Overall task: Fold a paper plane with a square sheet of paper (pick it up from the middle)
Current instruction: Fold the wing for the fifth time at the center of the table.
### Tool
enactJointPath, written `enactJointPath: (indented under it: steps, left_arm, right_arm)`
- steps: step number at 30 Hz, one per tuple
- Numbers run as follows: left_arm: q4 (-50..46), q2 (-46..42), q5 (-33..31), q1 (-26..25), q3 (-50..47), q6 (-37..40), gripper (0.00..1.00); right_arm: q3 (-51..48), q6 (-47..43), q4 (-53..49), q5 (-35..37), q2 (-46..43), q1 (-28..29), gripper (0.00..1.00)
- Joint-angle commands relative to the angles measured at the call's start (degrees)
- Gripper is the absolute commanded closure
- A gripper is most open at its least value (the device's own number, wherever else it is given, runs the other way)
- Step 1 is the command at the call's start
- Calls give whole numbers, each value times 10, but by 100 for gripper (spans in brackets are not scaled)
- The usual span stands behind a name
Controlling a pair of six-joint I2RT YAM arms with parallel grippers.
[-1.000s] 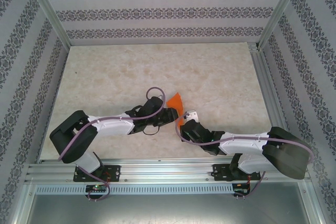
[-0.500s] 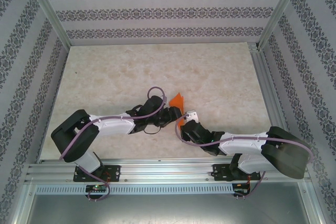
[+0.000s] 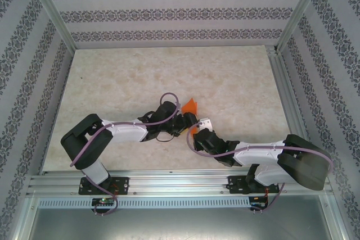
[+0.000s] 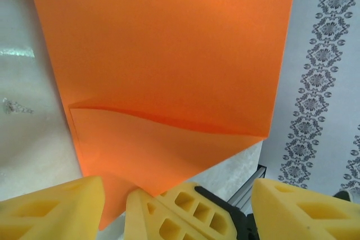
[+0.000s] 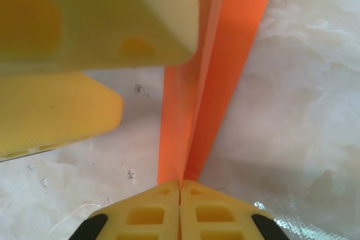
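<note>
The orange sheet of paper (image 3: 190,105) stands on edge above the table, folded double with a creased flap (image 4: 163,144) along its lower part. My right gripper (image 5: 180,186) is shut on its bottom edge, and the two layers rise from the fingers (image 5: 219,82). My left gripper (image 4: 174,195) is open and straddles the paper's lower corner and the right gripper's fingers (image 4: 169,212) without touching the sheet. In the top view the left gripper (image 3: 188,121) and the right gripper (image 3: 195,129) meet near the table's front middle.
The pale marbled table (image 3: 169,71) is bounded by patterned walls (image 3: 169,15) and an aluminium frame rail (image 3: 169,181) at the near edge. Both arm bases sit on that rail.
My left gripper has opened wider and let go of the paper while its arm shifted right. The right gripper stays shut on the sheet in about the same place.
</note>
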Motion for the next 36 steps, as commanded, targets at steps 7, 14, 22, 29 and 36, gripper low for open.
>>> enactJointPath:
  steps: [7, 14, 22, 29, 36]
  left_arm:
    - [-2, -49, -35, 24, 5, -7, 30]
    - [19, -23, 3, 24, 17, -18, 29]
    - [-60, -8, 31, 24, 60, -4, 28]
    - [-135, 28, 57, 24, 95, -15, 30]
    - [-239, 27, 44, 26, 138, 5, 32]
  right_arm:
    - [-34, -30, 58, 3, -10, 10, 94]
    - [-43, -87, 90, -16, -6, 9, 93]
    - [-19, -119, 51, -1, 18, 9, 94]
    - [-15, -119, 57, 4, 29, 9, 94]
    - [-9, -125, 46, 16, 26, 10, 94]
